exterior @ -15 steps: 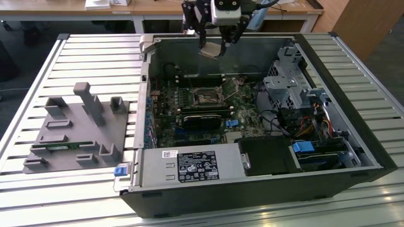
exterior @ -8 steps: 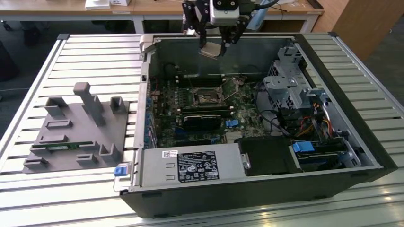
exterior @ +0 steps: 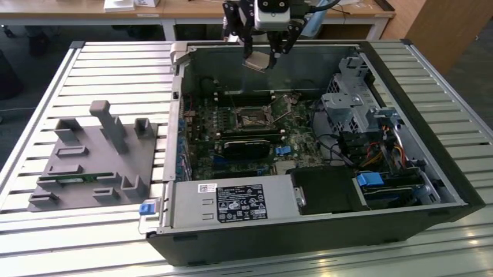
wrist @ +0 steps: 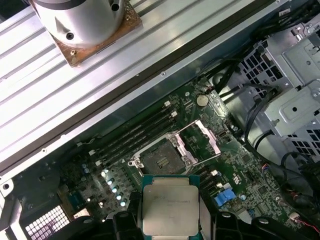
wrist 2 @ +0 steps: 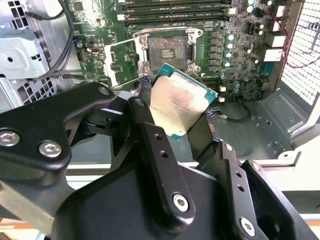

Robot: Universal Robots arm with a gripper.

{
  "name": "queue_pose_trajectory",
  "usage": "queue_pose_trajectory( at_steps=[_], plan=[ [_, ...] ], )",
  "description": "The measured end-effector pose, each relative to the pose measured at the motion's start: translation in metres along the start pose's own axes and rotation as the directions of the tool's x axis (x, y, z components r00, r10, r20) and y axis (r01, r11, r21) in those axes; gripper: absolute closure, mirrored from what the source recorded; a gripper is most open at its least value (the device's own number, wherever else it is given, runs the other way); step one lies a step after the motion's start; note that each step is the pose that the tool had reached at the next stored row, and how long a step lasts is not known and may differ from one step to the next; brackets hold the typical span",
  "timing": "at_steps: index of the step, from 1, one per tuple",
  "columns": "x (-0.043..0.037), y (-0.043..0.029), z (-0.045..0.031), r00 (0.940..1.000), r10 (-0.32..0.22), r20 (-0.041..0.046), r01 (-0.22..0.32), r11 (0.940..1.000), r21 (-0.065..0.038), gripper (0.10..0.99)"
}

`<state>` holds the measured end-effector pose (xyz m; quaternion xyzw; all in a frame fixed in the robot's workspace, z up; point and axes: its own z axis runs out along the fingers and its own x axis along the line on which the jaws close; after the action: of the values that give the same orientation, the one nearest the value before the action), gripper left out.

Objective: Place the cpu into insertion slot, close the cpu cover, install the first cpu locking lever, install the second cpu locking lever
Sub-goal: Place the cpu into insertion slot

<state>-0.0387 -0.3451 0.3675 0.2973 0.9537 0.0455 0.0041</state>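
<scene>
My gripper (exterior: pixel 264 53) hangs high over the back wall of the open computer case, shut on the cpu (exterior: pixel 258 62), a flat square chip with a dull silver face. In the second wrist view the cpu (wrist 2: pixel 182 102) (wrist: pixel 170 207) sits tilted between the black fingers (wrist 2: pixel 142 110). The insertion slot (exterior: pixel 250 118) (wrist 2: pixel 167 46) (wrist: pixel 161 160) lies bare on the green board, well below the chip. The cpu cover (wrist 2: pixel 120 57) (wrist: pixel 202 137) is swung open beside the slot.
A black card (exterior: pixel 246 147) lies just in front of the slot, and long memory slots (wrist: pixel 135 135) run behind it. A silver drive cage (exterior: pixel 354 104) with cables stands at the exterior view's right. A grey fixture (exterior: pixel 92 156) sits outside the case on the slatted table.
</scene>
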Motion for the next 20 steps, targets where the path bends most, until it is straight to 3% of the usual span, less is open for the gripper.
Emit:
queue_pose_trajectory(
  at_steps=[14, 20],
  plan=[
    [0.0000, 0.0000, 0.0003, 0.9984, 0.057, 0.0051, -0.057, 0.9984, -0.001, 0.545],
    [0.0000, -0.0001, 0.0020, 0.9938, 0.111, 0.0102, -0.111, 0.9938, -0.002, 0.545]
  ],
)
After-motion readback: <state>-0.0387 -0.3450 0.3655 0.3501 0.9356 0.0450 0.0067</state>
